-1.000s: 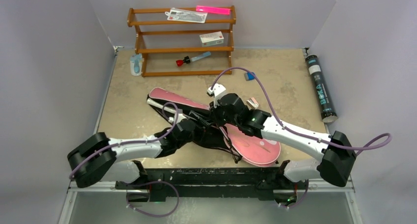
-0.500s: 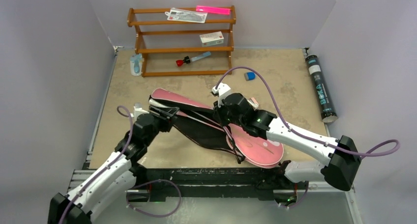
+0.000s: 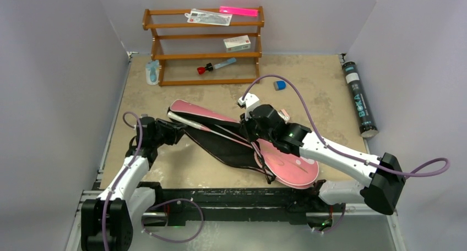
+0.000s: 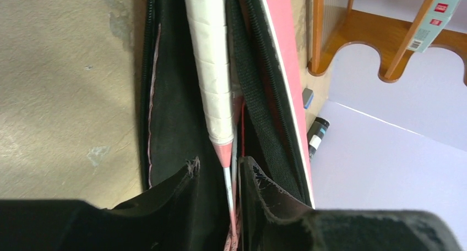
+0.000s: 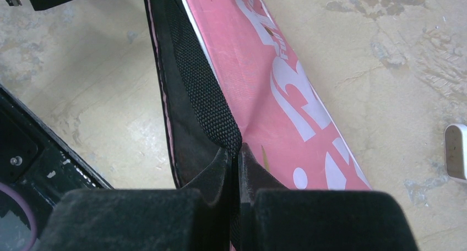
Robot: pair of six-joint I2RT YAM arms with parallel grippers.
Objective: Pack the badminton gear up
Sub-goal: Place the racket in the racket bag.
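The racket (image 4: 212, 69) is seen inside the opened pink bag (image 5: 275, 69) on the desk (image 3: 165, 97). Its handle is near the left gripper (image 4: 220, 165), jaws parted. The bag's black edge is pinched by the clenched right gripper (image 5: 234, 154).

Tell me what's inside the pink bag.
A white-wrapped racket handle and its thin shaft show in the open pink bag. The racket's head and anything else inside are hidden by fabric.
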